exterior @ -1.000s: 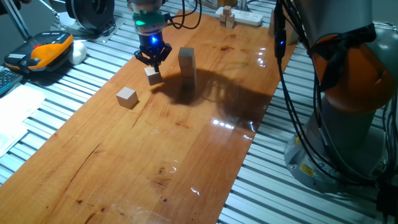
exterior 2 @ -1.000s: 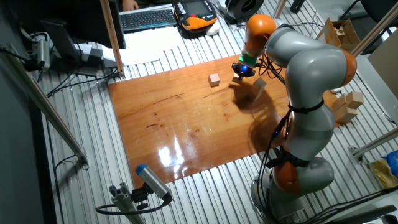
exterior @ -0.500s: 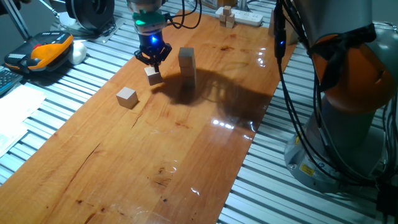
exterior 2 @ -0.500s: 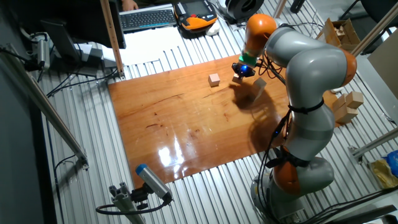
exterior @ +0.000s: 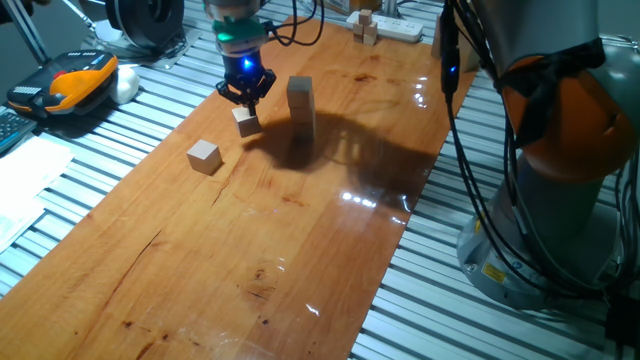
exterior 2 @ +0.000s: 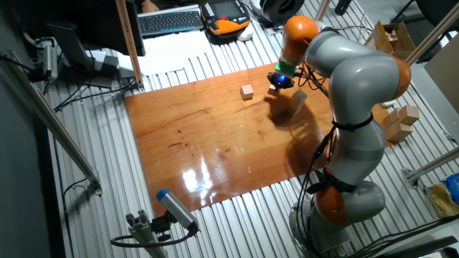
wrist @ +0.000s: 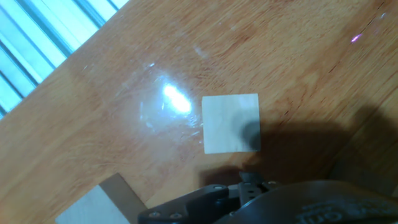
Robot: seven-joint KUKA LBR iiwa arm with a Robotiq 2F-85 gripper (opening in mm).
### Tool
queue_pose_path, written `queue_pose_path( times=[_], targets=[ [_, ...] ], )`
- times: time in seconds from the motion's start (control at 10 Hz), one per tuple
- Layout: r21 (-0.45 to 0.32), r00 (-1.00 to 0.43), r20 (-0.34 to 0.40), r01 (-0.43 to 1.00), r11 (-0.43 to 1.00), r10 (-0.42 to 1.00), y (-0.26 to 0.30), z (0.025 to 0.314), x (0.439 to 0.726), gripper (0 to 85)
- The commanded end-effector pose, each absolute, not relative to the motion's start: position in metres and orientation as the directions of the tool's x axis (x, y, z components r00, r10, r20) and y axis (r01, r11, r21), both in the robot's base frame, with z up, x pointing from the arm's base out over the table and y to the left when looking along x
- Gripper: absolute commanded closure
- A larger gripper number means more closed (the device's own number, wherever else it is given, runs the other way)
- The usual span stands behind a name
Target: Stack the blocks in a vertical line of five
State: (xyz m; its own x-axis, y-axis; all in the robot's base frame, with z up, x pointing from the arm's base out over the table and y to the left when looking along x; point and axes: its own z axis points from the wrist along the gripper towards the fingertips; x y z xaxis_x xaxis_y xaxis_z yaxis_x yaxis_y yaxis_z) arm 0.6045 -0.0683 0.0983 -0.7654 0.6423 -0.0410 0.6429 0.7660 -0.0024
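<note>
1. Bench (exterior: 300, 250): glossy reddish-brown wooden board laid on a slatted metal surface; carried every block listed below.
2. Claw (exterior: 246, 97): black, lit by a blue lamp on the wrist above it; hung directly over entry 3. Fingers looked closed together above the block and apart from it, though the hand view showed only a dark body at its lower edge, so I cannot tell the opening for certain.
3. Block under the claw (exterior: 246, 121): single light-tan cube, resting on the bench just left of the stack in one fixed view; square top face plain in the hand view (wrist: 231, 123).
4. Stack (exterior: 301, 103): light-tan cubes standing in an upright column on the bench, just beside entry 3; number of cubes could not be counted. Seen just right of the claw in the other fixed view (exterior 2: 299, 98).
5. Lone block (exterior: 204, 156): single light-tan cube on the bench, well apart from the stack, on the far side of entry 3 from it (exterior 2: 247, 92).
</note>
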Motion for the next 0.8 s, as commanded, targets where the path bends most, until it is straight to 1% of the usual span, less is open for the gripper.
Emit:
queue_pose_path(
  times=[0.0,0.1,0.3,0.6,0.7],
  targets=[
    [-0.009,-0.765,-0.041,0.644,0.765,0.643,-0.0688,0.0984,0.6045,85.0],
    [-0.014,-0.770,-0.044,0.638,0.770,0.637,-0.0688,0.0984,0.6045,85.0],
    [0.017,-0.797,-0.036,0.603,0.797,0.603,-0.0688,0.0984,0.6045,85.0],
    [-0.007,-0.827,-0.060,0.561,0.828,0.559,-0.0688,0.0984,0.6045,85.0],
    [0.010,-0.831,-0.054,0.553,0.833,0.553,-0.0688,0.0984,0.6045,85.0]
  ],
)
